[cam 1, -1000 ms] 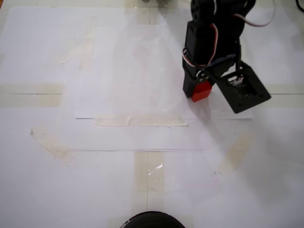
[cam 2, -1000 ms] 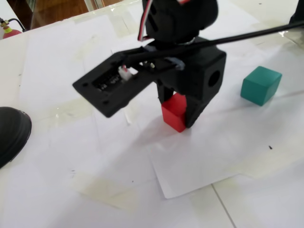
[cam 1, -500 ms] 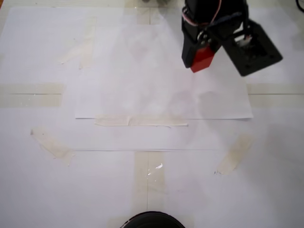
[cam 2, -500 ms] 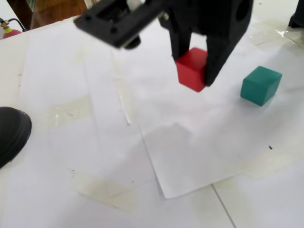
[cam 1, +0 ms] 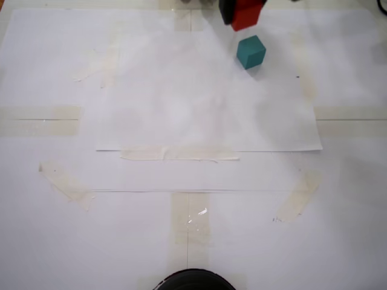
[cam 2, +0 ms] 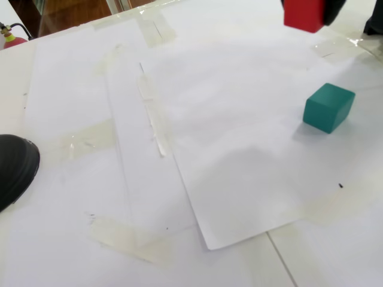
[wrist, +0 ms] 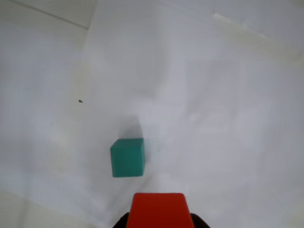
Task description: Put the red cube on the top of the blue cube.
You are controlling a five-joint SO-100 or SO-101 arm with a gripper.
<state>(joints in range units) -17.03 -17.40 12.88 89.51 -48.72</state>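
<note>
Two cubes stay apart: the end effector point(wrist: 159, 223), grasping the red cube point(wrist: 158, 210), should centre above the blue cube point(wrist: 127, 157) before lowering.

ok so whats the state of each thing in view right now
red cube: held in the gripper, lifted off the paper
blue cube: resting on the white paper, nothing on top
gripper: shut on the red cube

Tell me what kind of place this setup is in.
Probably a hobby or lab tabletop set up for robot practice: white paper sheets taped flat with strips of tape, a teal cube on the paper, and a gripper holding a red cube above it.
</note>
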